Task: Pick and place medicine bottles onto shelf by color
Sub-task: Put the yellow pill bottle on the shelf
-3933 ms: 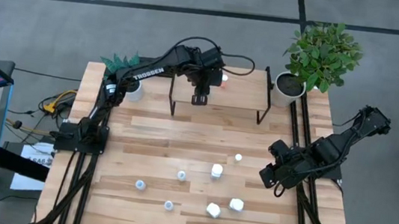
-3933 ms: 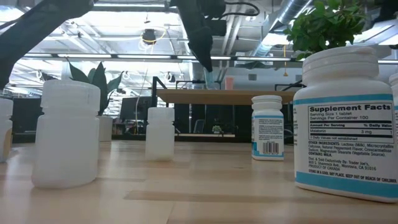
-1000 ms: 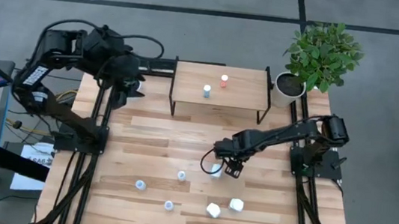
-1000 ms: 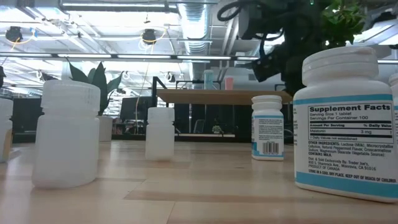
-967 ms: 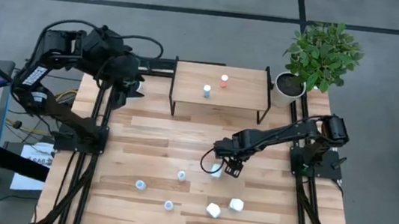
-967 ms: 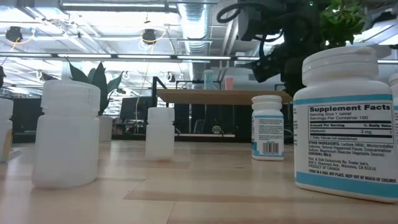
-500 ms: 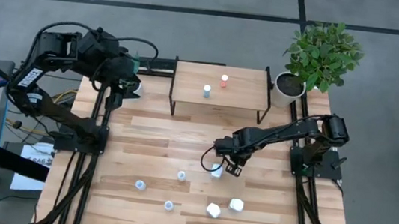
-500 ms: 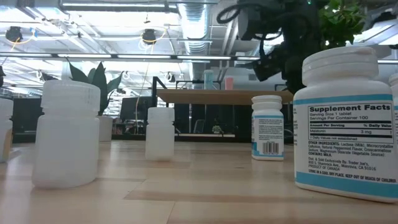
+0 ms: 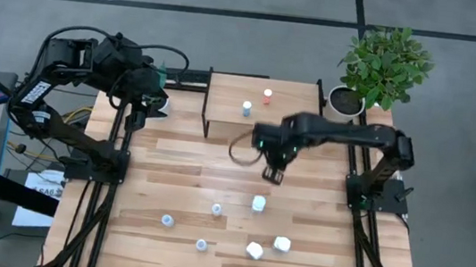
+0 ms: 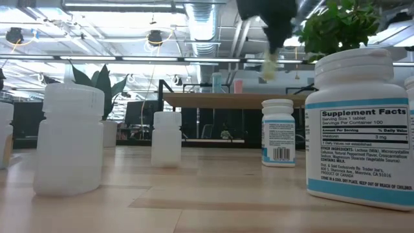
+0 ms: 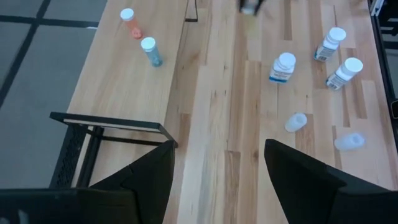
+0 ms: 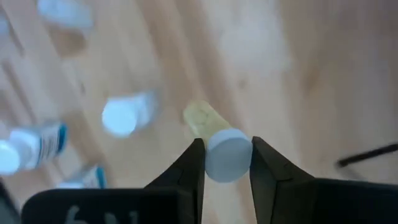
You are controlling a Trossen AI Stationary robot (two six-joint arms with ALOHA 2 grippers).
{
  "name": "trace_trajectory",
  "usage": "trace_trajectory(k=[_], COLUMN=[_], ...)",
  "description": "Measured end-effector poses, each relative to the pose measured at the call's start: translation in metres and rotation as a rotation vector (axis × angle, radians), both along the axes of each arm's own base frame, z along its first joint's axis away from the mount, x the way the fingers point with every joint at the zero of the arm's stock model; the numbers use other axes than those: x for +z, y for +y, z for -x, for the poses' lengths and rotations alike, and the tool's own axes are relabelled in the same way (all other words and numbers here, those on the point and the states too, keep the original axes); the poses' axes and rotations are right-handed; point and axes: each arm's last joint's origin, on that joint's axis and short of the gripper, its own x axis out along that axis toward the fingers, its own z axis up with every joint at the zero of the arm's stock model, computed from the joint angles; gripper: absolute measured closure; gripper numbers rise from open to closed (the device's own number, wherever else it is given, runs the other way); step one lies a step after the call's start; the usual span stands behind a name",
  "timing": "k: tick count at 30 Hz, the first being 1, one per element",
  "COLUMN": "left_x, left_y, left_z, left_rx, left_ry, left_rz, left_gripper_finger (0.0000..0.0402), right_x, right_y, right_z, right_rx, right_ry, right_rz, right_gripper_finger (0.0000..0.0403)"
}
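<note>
Right tool [image 12: 227, 163] grips one bottle [image 12: 219, 149] (yellowish); two on shelf [image 9: 222, 112]; left tool [image 11: 217, 180] released.

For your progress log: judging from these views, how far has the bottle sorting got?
Done: two bottles, one blue and one red, stand on the shelf. In hand: the right gripper is shut on a yellowish bottle, lifted above the table. The left gripper waits open, off the table's left corner. Left: six bottles on the table.
</note>
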Motion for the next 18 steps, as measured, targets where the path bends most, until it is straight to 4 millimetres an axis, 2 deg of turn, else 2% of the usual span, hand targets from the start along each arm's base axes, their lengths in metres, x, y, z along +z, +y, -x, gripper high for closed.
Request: trace_trajectory(k=[4,7,11,18], left_x=[0.000,0.000,0.000,0.000], left_y=[0.000,0.000,0.000,0.000], left_z=[0.000,0.000,-0.001,-0.001], left_rx=[0.000,-0.001,-0.001,-0.001], left_ry=[0.000,0.000,-0.007,-0.007], left_rz=[0.000,0.000,-0.002,-0.001], left_gripper_finger=[0.0166,0.0166,0.0166,0.0166], right_x=[0.026,0.032,0.028,0.005], right_y=[-0.028,-0.048,-0.073,-0.104], right_z=[0.001,0.004,0.007,-0.001], right_rx=[-0.005,-0.009,-0.014,-0.010], right_ry=[-0.088,-0.095,-0.059,0.043], right_rz=[0.081,0.137,0.190,0.213], right_gripper_finger=[0.0310,0.0310,0.0310,0.0310])
